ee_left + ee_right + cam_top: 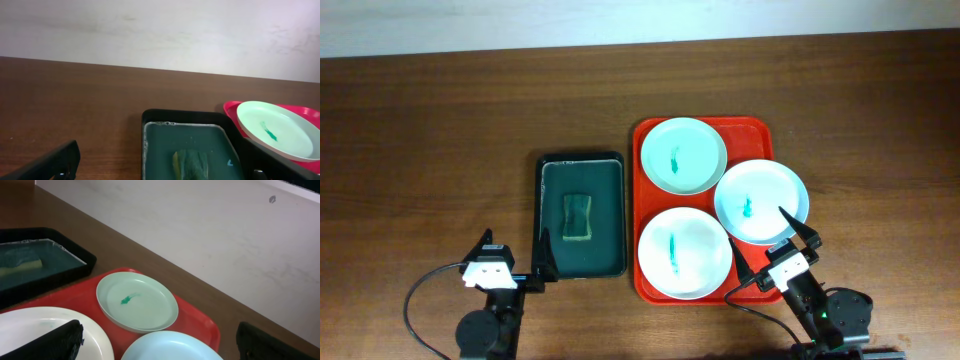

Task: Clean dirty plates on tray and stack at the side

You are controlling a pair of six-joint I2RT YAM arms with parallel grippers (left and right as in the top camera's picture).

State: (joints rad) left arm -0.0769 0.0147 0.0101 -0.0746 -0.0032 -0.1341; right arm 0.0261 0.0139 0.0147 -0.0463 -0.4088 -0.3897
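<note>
Three plates lie on the red tray [758,130]: a pale mint plate [684,156] at the back, a pale blue plate [761,201] at the right, a white plate [684,252] at the front. Each has a teal smear at its centre. My right gripper [775,243] is open and empty at the tray's front right corner, over the blue plate's near rim. In the right wrist view the mint plate [137,302], blue plate [170,347] and white plate [30,330] show between its fingers [160,345]. My left gripper [516,252] is open and empty by the green tray's front left corner.
A dark green tray [581,214] holding water and a green-yellow sponge [579,216] stands left of the red tray. It also shows in the left wrist view [190,145] with the sponge [191,164] and the mint plate [277,129]. Bare wooden table [430,150] spreads to the left.
</note>
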